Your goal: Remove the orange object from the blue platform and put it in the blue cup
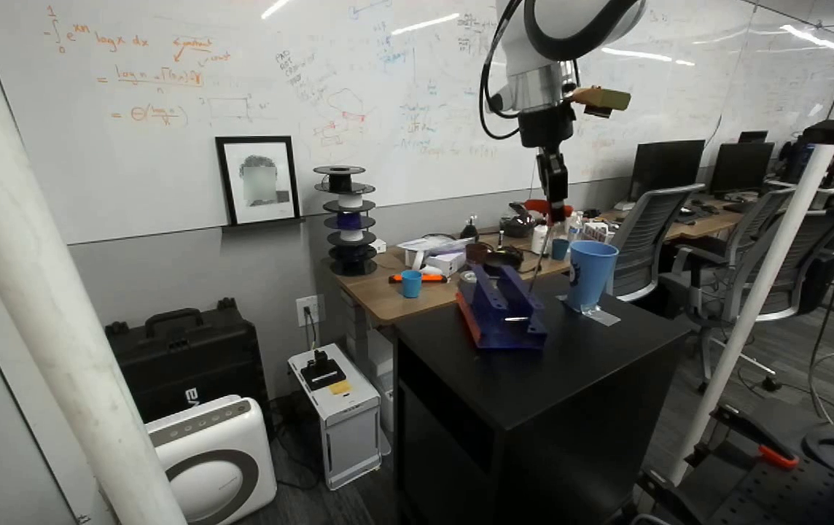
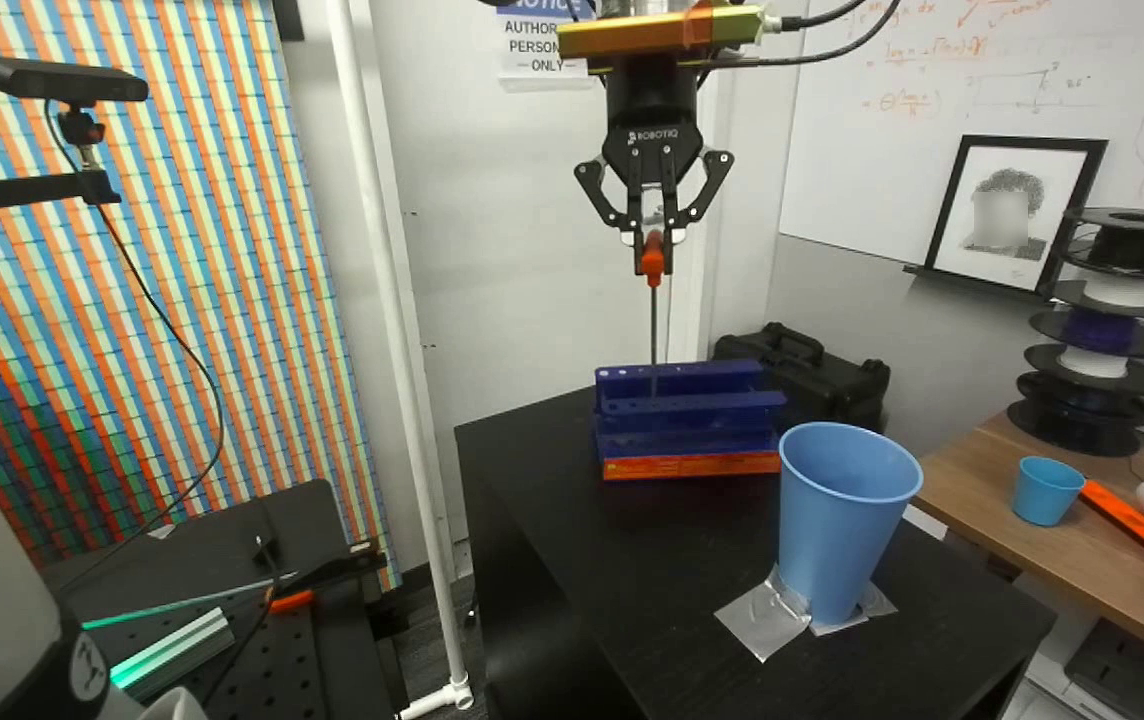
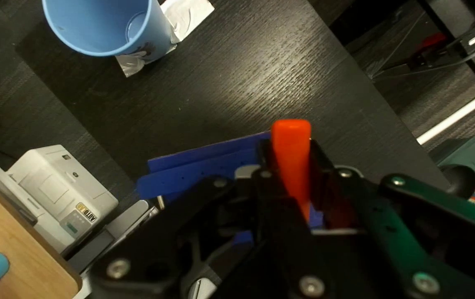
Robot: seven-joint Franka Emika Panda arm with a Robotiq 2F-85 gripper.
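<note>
The gripper (image 2: pixel 653 262) pinches the orange tool (image 3: pixel 291 145) by its handle, shaft pointing down beneath. The handle is bright orange-red, the shaft thin and grey, its lower end hard to make out against the dark blue platform (image 2: pixel 692 402). Apart from that, the light blue cup (image 2: pixel 837 530) stands upright on a black cabinet (image 2: pixel 652 560).

The orange object (image 3: pixel 291 153) is orange-red, with a grey shaft (image 2: pixel 654 322); the gripper (image 2: pixel 653 262) is black. Deep blue colours the blue platform (image 2: pixel 692 403), an orange strip (image 2: pixel 692 465) along its base. The blue cup (image 2: pixel 837 540) is pale blue with a dark print (image 3: pixel 145 49). Orange, cream and light-blue stripes pattern the tall panel (image 2: pixel 232 200).
</note>
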